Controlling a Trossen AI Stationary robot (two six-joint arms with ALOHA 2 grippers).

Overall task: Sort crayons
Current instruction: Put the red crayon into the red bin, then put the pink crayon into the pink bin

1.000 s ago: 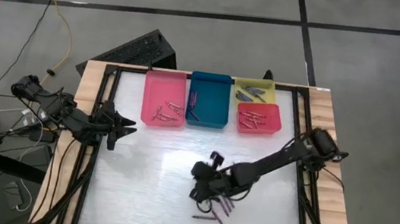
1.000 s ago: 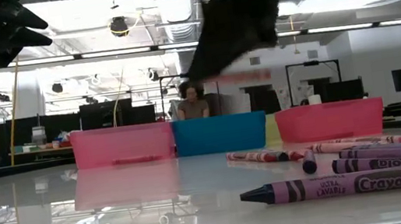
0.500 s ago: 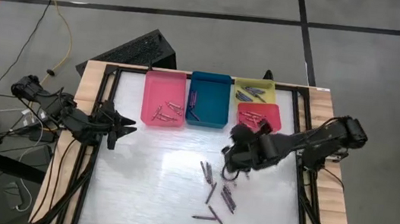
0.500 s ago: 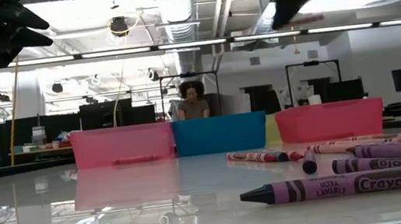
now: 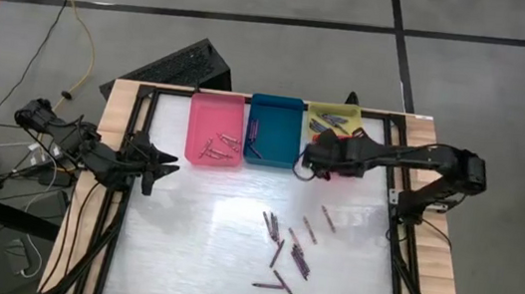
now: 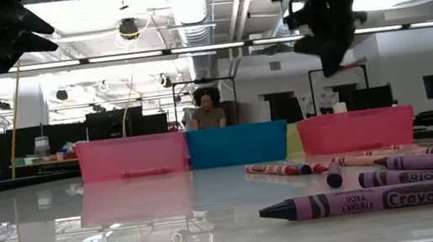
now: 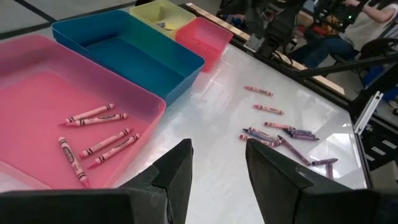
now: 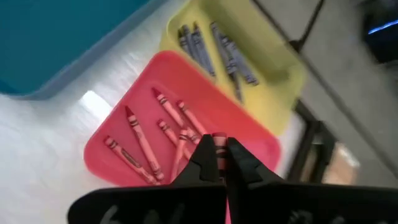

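Note:
My right gripper (image 5: 317, 160) hangs over the red tray (image 5: 353, 158), shut on a red crayon (image 8: 219, 138). That tray holds several red crayons (image 8: 163, 138). Behind it, the yellow tray (image 5: 334, 119) holds grey ones (image 8: 217, 53). Pink crayons (image 7: 99, 140) lie in the pink tray (image 5: 215, 129), and dark ones lie in the teal tray (image 5: 275, 130). Several loose crayons (image 5: 285, 250) lie flat on the white table. My left gripper (image 5: 172, 164) waits, open, above the table's left edge. My right gripper pinches the red crayon between its two fingers, and one end (image 8: 219, 137) pokes out just past the fingertips (image 8: 205, 158). The fingers slant down toward the red tray. The crayon is lifted clear above that tray.
The pink, teal and yellow trays stand in a row along the far edge, with the red tray in front of the yellow one. The loose crayons (image 6: 380, 197) lie right of centre toward the near edge. A person (image 6: 208, 109) sits in the room beyond the table. A black box (image 5: 177, 66) lies off the table's far left corner.
My right gripper has risen from the loose crayons near the table's middle and swung toward the far edge. It has tipped downward and now hangs over the red tray, still shut on the red crayon. The loose crayons it covered now show.

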